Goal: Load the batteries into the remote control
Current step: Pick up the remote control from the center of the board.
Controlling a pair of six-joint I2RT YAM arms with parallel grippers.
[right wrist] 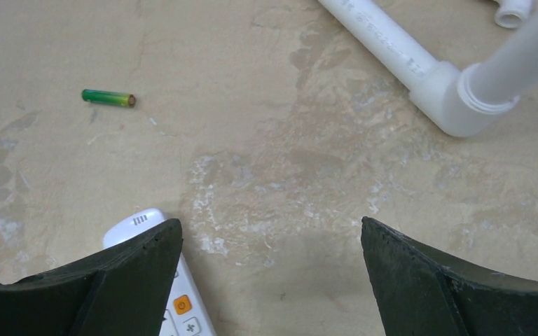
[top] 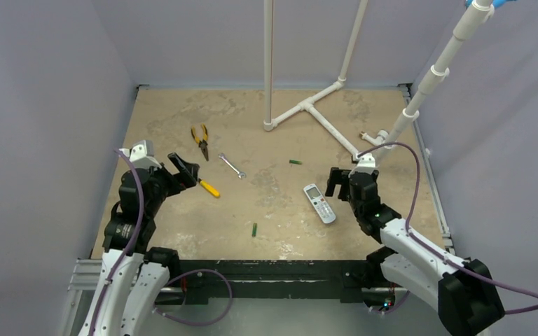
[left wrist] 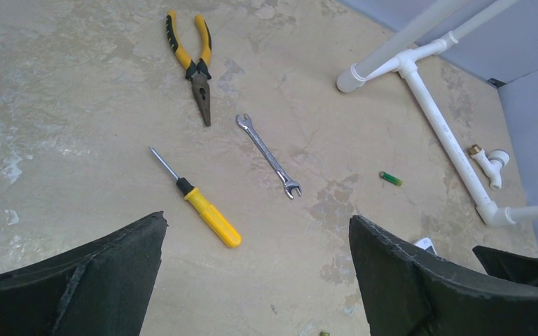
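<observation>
The white remote control [top: 319, 203] lies face up on the table, right of centre; its top end shows in the right wrist view [right wrist: 140, 222], partly behind my left finger. One green battery [top: 295, 162] lies further back; it also shows in the right wrist view [right wrist: 108, 98] and the left wrist view [left wrist: 390, 178]. The other battery [top: 254, 229] lies near the front, left of the remote. My right gripper [top: 338, 183] is open and empty just right of the remote. My left gripper [top: 184, 170] is open and empty at the left, above a yellow screwdriver [top: 209, 187].
Yellow-handled pliers [top: 200, 141] and a silver wrench [top: 232, 166] lie left of centre. A white pipe frame [top: 315, 112] stands at the back and runs toward the right arm. Grey walls close in the table on three sides.
</observation>
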